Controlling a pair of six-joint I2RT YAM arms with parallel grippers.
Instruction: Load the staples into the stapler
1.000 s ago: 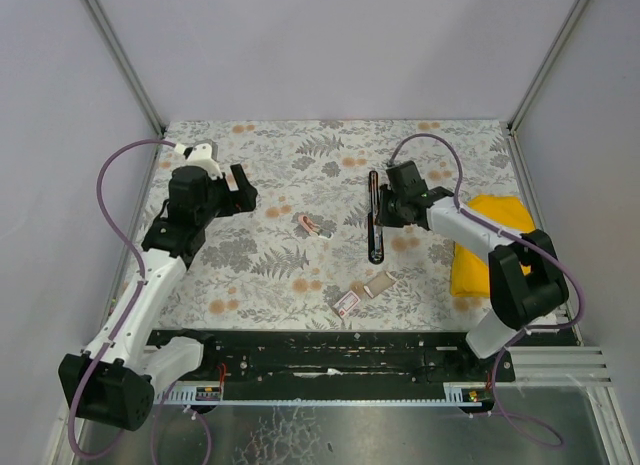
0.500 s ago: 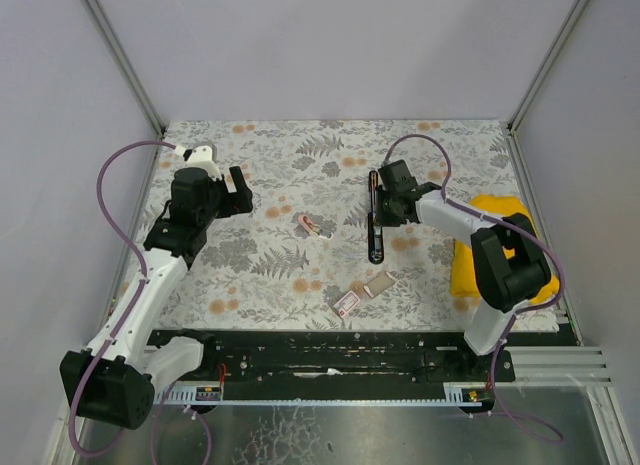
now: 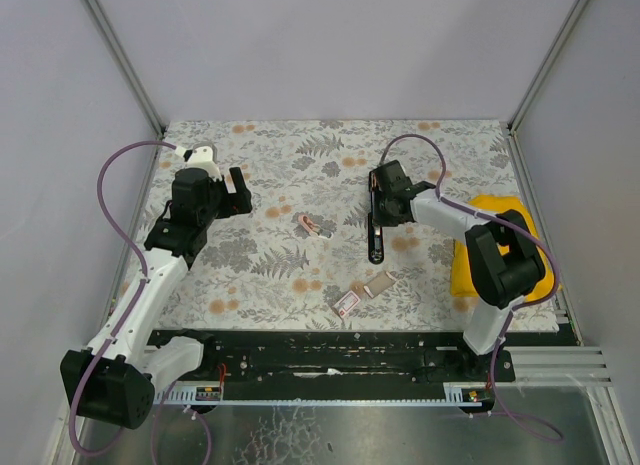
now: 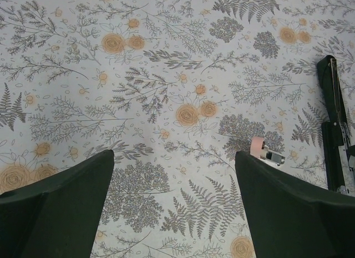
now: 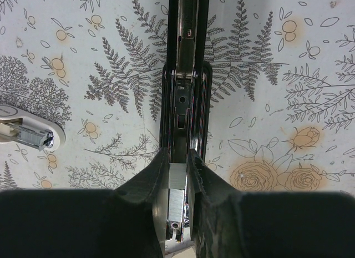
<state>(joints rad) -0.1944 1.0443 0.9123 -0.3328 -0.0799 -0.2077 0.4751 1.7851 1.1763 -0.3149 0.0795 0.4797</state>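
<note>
— Flowered tabletop [image 3: 260,275], stapler [image 3: 375,240] lying open mid-right, right gripper [image 5: 177,158] pinching a silver staple strip [image 5: 177,177] over its channel.
— A tilted strip could jam or spill beside the rail, I'd say. Left gripper [image 4: 173,158] hangs wide open, well apart.
</note>
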